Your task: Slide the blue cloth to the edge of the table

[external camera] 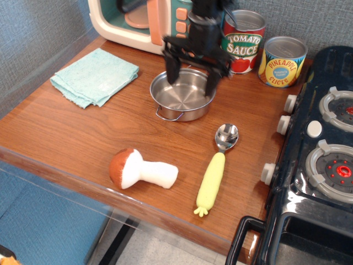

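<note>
The arm comes down from the top of the frame, its dark body near vertical, and the gripper (193,78) hangs over the pot (182,94) with its jaws spread wide and holding nothing. One finger points down over the pot's back left rim and the other over its back right rim; whether either tip touches the steel cannot be told, since the gripper is slightly blurred. The pot is a shallow steel one with a small wire handle facing the front, and its inside looks bare. Behind it stand a toy microwave (138,22), a tomato sauce can (245,41) and a pineapple can (282,62), the two cans just beside each other; their tops show only plain metal. The cloth (95,76) lies flat on the tabletop (66,132) at the back left, near the microwave and well apart from the gripper. It is roughly square and turned so its corners point diagonally; its slightly longer axis runs from the front left toward the back right, and a folded layer shows along its front right edge. Nearer the front lie a mushroom (142,170), cap to the left and stem to the right, and a spoon (217,165) with a yellow handle, bowl toward the back. A black stove (320,160) fills the right side.
</note>
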Robot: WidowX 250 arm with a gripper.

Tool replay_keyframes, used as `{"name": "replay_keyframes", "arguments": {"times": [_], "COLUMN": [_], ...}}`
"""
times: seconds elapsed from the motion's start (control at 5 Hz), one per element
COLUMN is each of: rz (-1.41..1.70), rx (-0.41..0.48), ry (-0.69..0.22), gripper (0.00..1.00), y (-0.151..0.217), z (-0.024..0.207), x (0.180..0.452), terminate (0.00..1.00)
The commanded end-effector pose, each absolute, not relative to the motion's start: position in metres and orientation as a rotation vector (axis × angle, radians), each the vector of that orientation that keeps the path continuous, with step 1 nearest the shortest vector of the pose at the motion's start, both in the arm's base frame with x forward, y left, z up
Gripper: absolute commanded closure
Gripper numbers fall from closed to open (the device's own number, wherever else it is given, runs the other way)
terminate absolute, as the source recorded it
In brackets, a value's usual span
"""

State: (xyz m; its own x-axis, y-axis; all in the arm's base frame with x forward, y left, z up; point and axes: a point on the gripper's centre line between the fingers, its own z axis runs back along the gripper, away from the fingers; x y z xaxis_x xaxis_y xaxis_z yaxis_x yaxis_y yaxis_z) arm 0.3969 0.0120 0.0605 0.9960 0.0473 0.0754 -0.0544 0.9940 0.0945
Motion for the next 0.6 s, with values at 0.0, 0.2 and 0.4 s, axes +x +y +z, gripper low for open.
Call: {"name": "replay_keyframes", "arguments": {"times": [0.0,0.2,0.4], "rz": [0.164,0.250,0.266], "rx": [0.156,0.162,0.154], "ry": [-0.220,-0.179,-0.140], "gripper": [0.00,0.00,0.00], "y": [0.099,0.151,0.182], "z": [0.119,0.106,0.090], "x": [0.434,0.425,0.416], "terminate": [0.00,0.00,0.00]}}
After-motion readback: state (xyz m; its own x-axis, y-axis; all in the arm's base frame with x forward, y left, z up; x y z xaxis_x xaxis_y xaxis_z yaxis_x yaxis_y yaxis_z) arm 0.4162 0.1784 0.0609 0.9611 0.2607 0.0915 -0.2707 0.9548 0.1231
